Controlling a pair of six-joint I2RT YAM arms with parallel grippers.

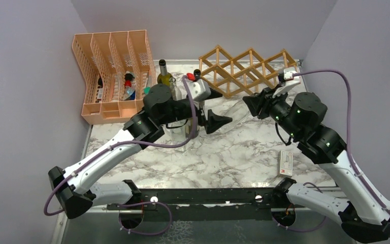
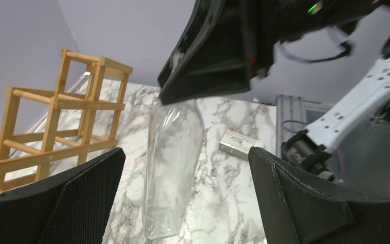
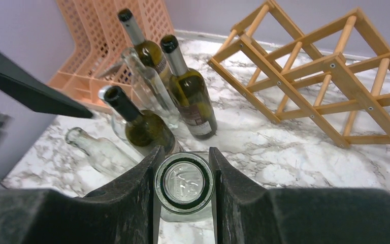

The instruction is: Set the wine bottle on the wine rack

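Note:
My right gripper (image 3: 185, 152) is shut on the mouth of a clear glass wine bottle (image 3: 184, 183). It holds the bottle roughly upright over the marble table, in front of the wooden lattice wine rack (image 3: 325, 76). In the left wrist view the clear bottle (image 2: 172, 168) hangs under the right gripper, its base near the table. My left gripper (image 2: 187, 152) is open, with a finger well clear on each side of the bottle. From above, the left gripper (image 1: 223, 107) faces the right gripper (image 1: 249, 104), and the rack (image 1: 246, 68) stands at the back.
A peach mesh organizer (image 1: 111, 76) stands at back left. Several other bottles are beside it: dark green ones (image 3: 190, 96) (image 3: 147, 129) and clear ones standing up (image 3: 99, 152). A small white box (image 1: 285, 163) lies at front right.

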